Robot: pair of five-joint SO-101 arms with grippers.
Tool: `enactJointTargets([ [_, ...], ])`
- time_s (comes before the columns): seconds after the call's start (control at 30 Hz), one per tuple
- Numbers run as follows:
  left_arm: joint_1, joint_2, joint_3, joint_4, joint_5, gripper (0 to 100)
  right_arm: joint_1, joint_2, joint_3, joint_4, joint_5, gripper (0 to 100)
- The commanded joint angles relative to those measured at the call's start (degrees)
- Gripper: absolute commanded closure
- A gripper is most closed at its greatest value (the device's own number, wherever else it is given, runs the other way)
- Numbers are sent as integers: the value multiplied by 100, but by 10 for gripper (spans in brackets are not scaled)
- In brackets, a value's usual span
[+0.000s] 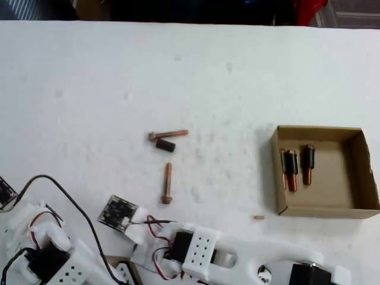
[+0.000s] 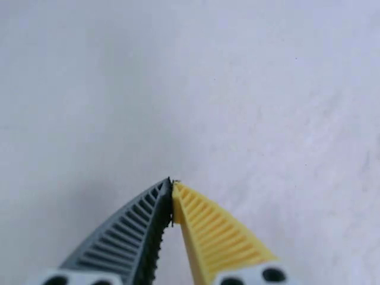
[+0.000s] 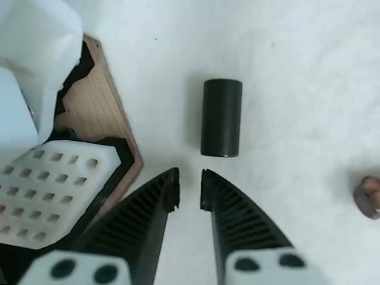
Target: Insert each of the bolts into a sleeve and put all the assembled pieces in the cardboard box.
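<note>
Two copper bolts lie loose mid-table, one [image 1: 169, 135] crosswise and one [image 1: 167, 183] lengthwise. A black sleeve [image 1: 165, 145] rests just beside the crosswise bolt. In the right wrist view another black sleeve [image 3: 221, 117] lies on the white table just ahead of my right gripper [image 3: 189, 191], whose black fingers stand narrowly open with nothing between them. A copper bolt end [image 3: 368, 197] shows at that view's edge. My left gripper [image 2: 173, 185] is shut, its grey and yellow tips touching over bare table. The cardboard box [image 1: 350, 178] at the right holds sleeved bolts [image 1: 307, 163].
Both arms sit along the table's near edge, the left arm [image 1: 53, 261] and the right arm [image 1: 202, 252] close together. A wooden base plate [image 3: 98, 119] and white arm housing [image 3: 41, 190] lie right beside my right gripper. A tiny copper bit [image 1: 259, 217] lies near the box.
</note>
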Motion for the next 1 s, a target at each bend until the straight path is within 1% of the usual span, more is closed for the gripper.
enactJointTargets([
  [0.0, -40, -13, -246, -62, -44, 977, -4, -127, -35, -110, -44, 936],
  [0.07, -40, -13, -246, -62, -44, 977, 119, -127, -35, -110, -44, 936],
  [0.2, -40, -13, -246, -62, -44, 977, 593, -154, -35, -119, -44, 936],
  [0.53, -40, -13, -246, -62, -44, 977, 1200, -154, -35, -101, -35, 936],
  [0.83, -40, -13, -246, -62, -44, 977, 1244, -163, -35, -75, 0, 933],
  [0.97, -31, -13, -246, -62, -44, 977, 1244, -163, -88, -75, 396, 933],
])
